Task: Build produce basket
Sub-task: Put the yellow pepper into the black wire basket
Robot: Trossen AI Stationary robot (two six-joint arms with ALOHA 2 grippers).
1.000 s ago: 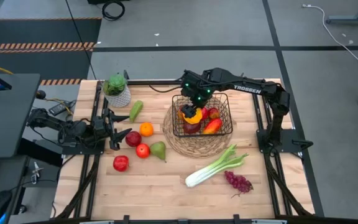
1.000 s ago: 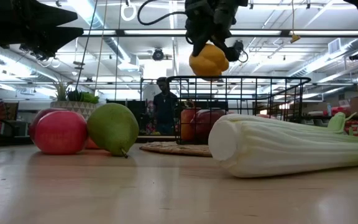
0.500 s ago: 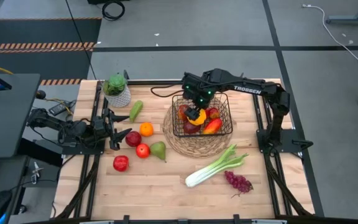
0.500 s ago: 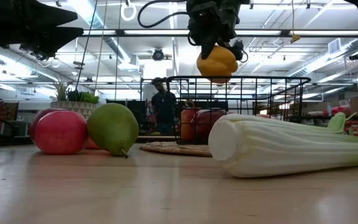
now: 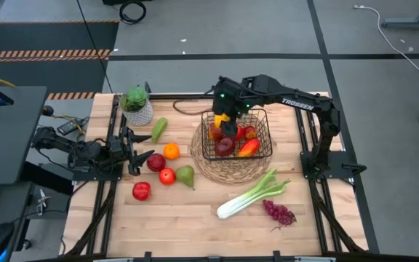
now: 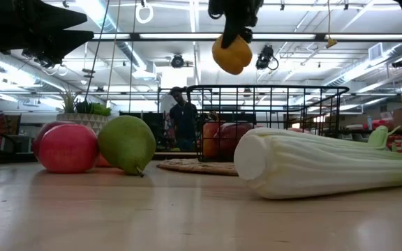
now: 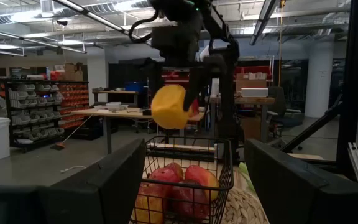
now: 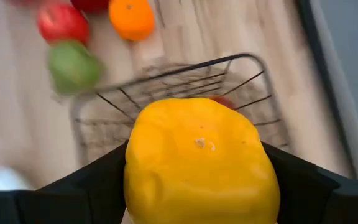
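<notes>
A: Where was the yellow pepper (image 6: 232, 54)?
B: Clamped in the right gripper (image 5: 222, 116), above the basket (image 5: 264, 145) at the desk's (image 5: 195, 218) far edge, likely to clear the rim.
A: The left gripper (image 5: 131, 151)?
B: Parted, empty, near the left edge.

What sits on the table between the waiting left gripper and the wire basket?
In the high view, an orange and a dark red apple lie between the left gripper and the basket, beside the straw mat's rim.
</notes>
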